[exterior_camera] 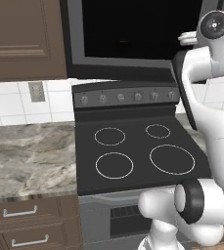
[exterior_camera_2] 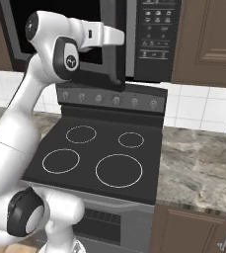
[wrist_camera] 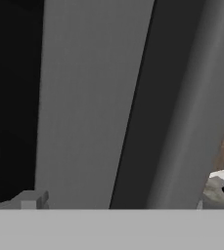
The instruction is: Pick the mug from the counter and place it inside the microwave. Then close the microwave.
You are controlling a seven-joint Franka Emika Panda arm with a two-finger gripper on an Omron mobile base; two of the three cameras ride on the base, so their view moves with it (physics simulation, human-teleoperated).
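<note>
Simulated kitchen, grey-brown marbled stone counter (exterior_camera: 30,151) flanking a black glass stovetop (exterior_camera: 133,146). The small red mug's spot I cannot tell; my guess is it's already in the big black-framed microwave (exterior_camera_2: 154,39) overhead, behind the dark-glass door (exterior_camera: 133,29), which looks swung partly out. That would explain the hand up here by the long grey handle (exterior_camera_2: 130,39). The white arm (exterior_camera_2: 20,123) is reared high, forearm slanting steeply upward, and the two-finger gripper (wrist_camera: 116,202) faces the door up close, fingers spread wide, gripping nothing. Looks set for a push.
</note>
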